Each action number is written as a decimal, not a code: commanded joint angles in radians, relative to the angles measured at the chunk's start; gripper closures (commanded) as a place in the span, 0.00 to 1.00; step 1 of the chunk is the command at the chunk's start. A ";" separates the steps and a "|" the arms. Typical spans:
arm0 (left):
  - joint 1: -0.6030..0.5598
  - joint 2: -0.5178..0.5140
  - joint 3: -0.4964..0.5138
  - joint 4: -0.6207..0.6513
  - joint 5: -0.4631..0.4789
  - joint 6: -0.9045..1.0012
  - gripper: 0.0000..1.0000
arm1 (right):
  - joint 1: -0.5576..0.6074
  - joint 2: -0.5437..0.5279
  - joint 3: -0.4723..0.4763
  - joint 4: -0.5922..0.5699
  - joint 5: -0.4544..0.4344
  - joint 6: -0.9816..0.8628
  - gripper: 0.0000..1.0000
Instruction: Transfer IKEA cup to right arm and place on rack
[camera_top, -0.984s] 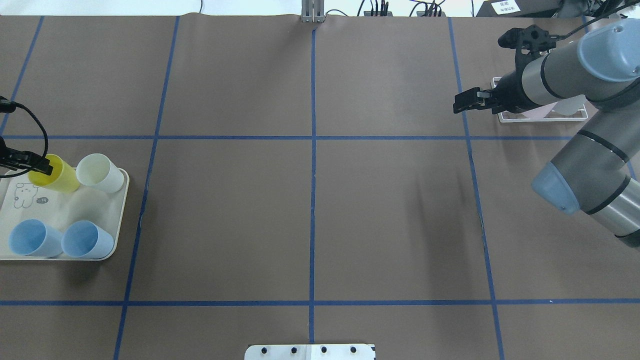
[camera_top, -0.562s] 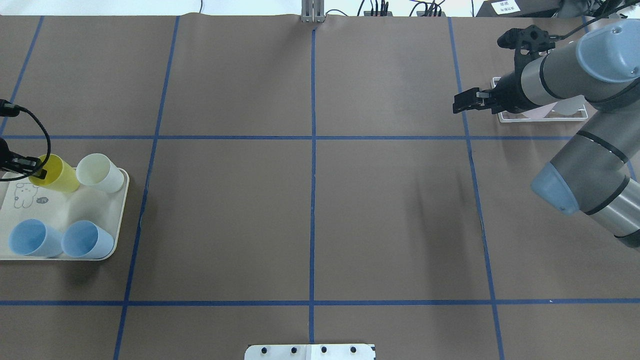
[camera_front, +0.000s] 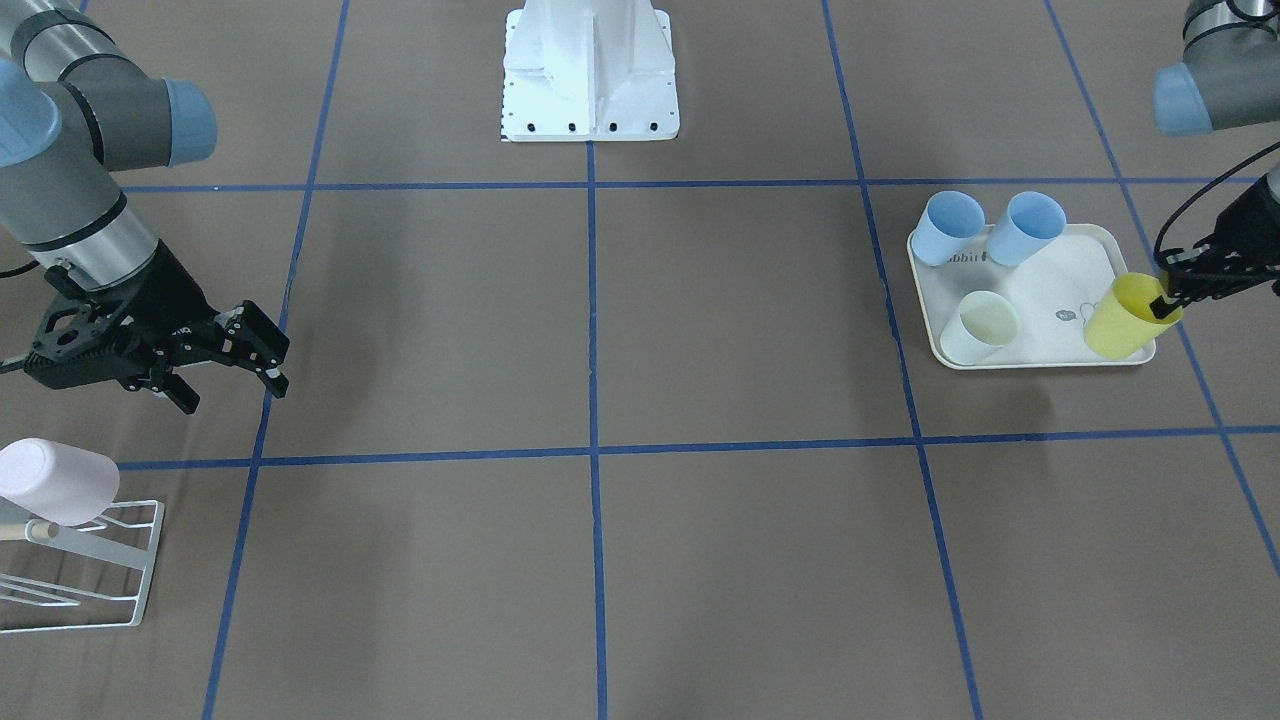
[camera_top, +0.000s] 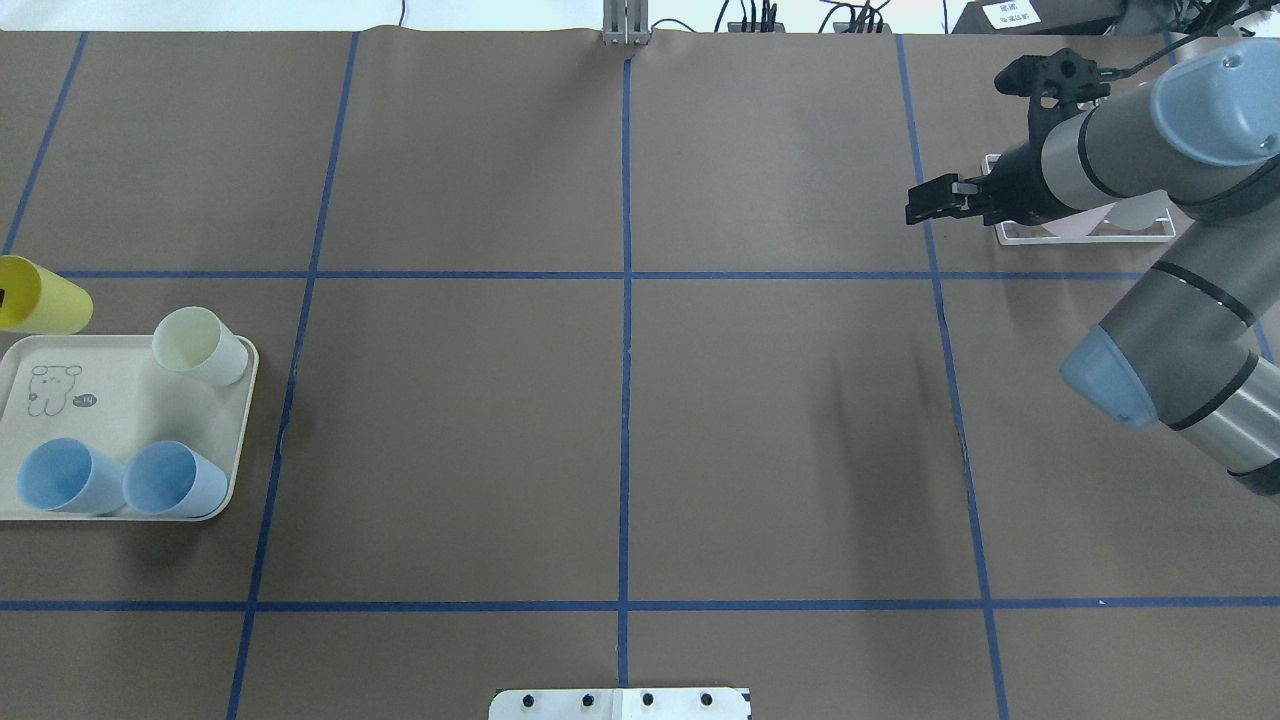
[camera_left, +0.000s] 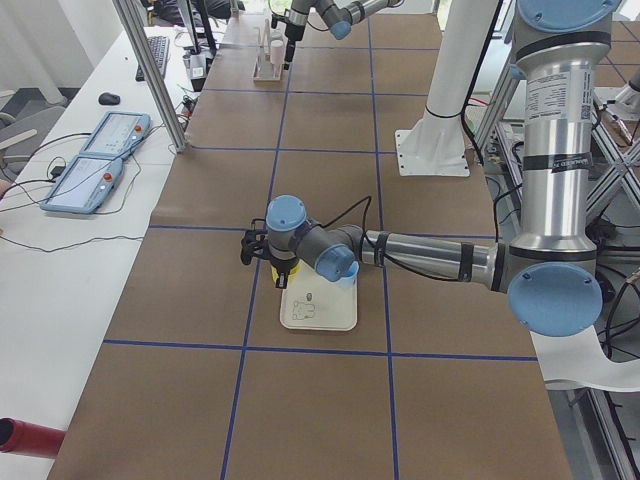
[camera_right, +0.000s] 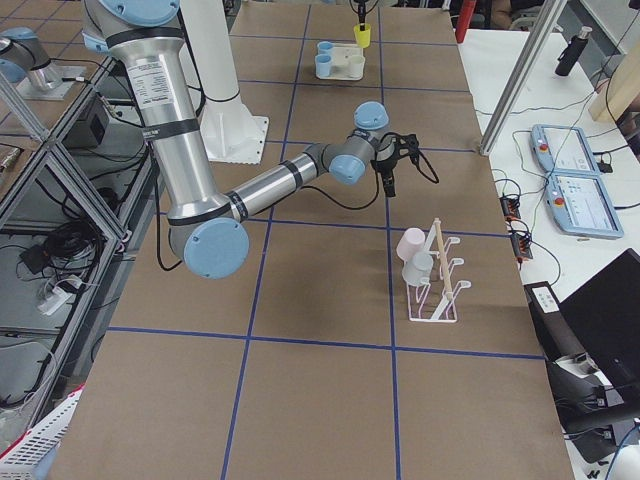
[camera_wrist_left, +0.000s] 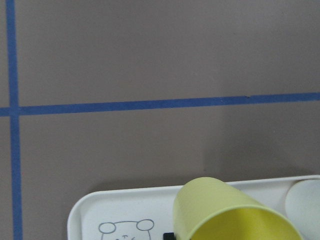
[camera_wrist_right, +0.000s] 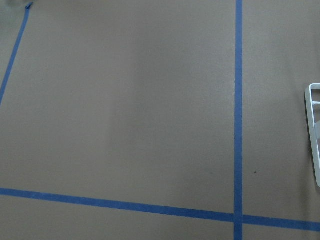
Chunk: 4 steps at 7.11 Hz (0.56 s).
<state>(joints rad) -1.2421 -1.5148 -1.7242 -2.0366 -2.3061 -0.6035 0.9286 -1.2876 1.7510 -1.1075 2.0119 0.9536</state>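
- Moved: yellow cup (camera_top: 35, 296) is lifted off the rabbit tray (camera_top: 120, 400); left gripper (camera_front: 1165, 298) pinches its rim.
- Right gripper (camera_top: 915, 205) hangs open near the rack (camera_front: 130, 590).
- Risk: with a rim-only pinch, the cup may slip in transit.

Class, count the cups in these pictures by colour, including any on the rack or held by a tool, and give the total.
Blue cups: 2
Yellow cup: 1
Cream cup: 1
Pink cup: 1
Pale grey cup: 1
Total: 6
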 joint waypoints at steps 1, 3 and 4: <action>-0.019 -0.014 -0.122 0.064 -0.009 -0.085 1.00 | -0.001 0.005 0.002 0.000 -0.001 0.001 0.01; 0.044 -0.155 -0.201 0.055 -0.018 -0.389 1.00 | -0.004 0.031 0.012 0.000 0.001 0.068 0.01; 0.135 -0.247 -0.213 0.055 -0.007 -0.494 1.00 | -0.014 0.048 0.030 0.003 0.001 0.121 0.01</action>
<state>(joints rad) -1.1934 -1.6619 -1.9084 -1.9815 -2.3202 -0.9562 0.9234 -1.2590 1.7643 -1.1068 2.0120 1.0157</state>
